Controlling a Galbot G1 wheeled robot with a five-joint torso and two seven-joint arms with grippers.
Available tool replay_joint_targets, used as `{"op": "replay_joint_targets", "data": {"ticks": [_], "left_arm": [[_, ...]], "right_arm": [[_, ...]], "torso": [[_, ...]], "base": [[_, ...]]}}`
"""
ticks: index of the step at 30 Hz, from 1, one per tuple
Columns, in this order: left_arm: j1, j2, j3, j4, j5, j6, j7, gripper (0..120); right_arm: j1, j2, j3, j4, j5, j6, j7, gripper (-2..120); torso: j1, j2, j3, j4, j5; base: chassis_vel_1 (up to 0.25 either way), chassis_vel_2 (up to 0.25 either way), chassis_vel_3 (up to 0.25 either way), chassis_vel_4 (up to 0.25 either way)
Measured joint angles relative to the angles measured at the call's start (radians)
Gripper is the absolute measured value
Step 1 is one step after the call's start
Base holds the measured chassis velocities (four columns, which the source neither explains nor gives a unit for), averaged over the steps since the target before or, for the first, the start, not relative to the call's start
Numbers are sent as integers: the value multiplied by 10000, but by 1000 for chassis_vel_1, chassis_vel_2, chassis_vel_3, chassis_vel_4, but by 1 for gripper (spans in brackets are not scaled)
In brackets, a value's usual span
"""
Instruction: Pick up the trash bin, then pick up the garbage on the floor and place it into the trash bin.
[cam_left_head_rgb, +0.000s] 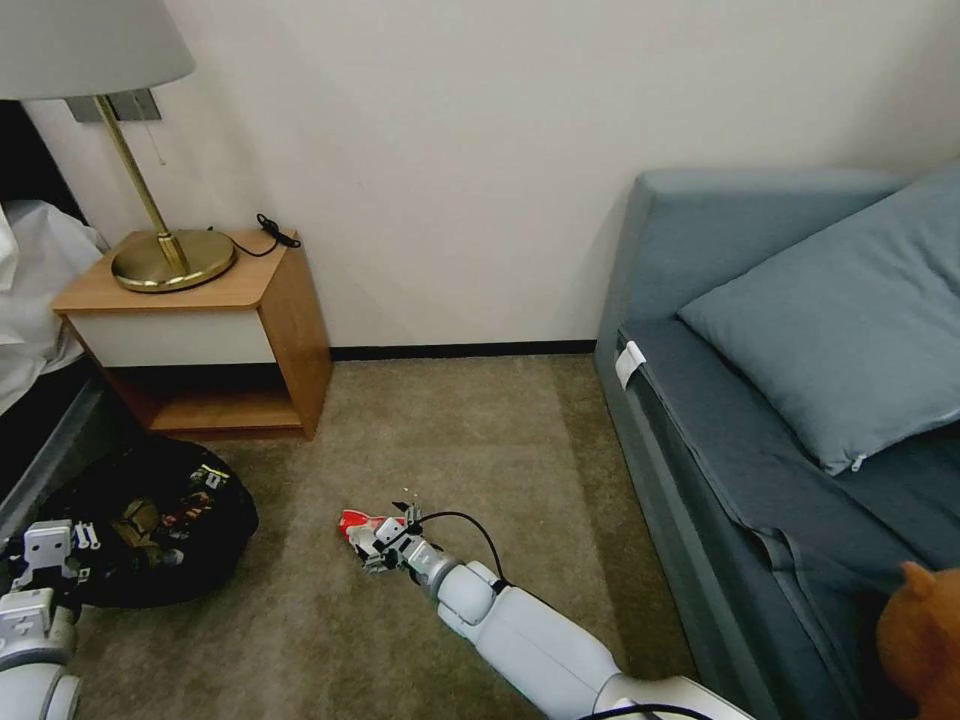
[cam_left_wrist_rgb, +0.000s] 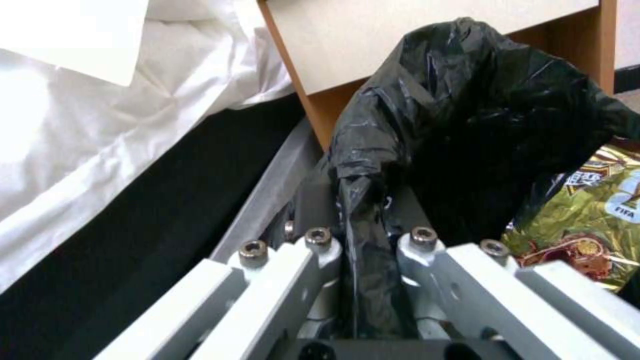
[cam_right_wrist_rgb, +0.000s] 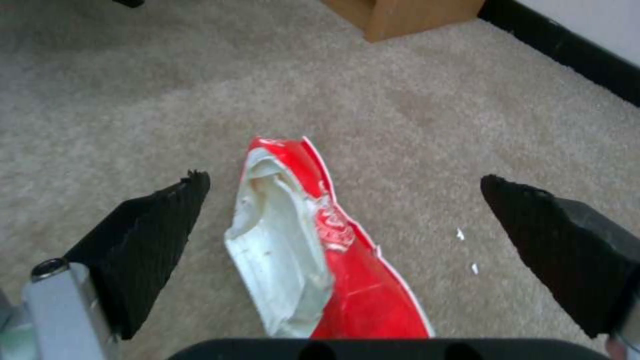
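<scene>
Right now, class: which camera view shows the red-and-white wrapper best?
The right wrist view: the red-and-white wrapper lies on the carpet between the open right gripper's fingers, torn white inside plain. The head view shows its red end beyond that gripper. The left wrist view faces the bin's black liner.

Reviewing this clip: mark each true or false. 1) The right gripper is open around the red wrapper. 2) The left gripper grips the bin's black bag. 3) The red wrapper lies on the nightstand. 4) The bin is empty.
1) True: the right gripper is open, its fingers either side of the red wrapper.
2) True: the left gripper is shut on the black bag.
3) False: it lies on the carpet.
4) False: the bin already holds a gold wrapper.
</scene>
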Motion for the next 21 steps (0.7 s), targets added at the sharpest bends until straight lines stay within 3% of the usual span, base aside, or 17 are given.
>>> {"op": "replay_joint_targets", "data": {"ticks": [21], "left_arm": [[102,-162,1,-284,129,205,15,4]], "right_arm": [[-433,0,-119,-501,-450,485,-639,100]], "torso": [[-1,0,0,0,-1]], "base": [[-59,54,52,-50]]}}
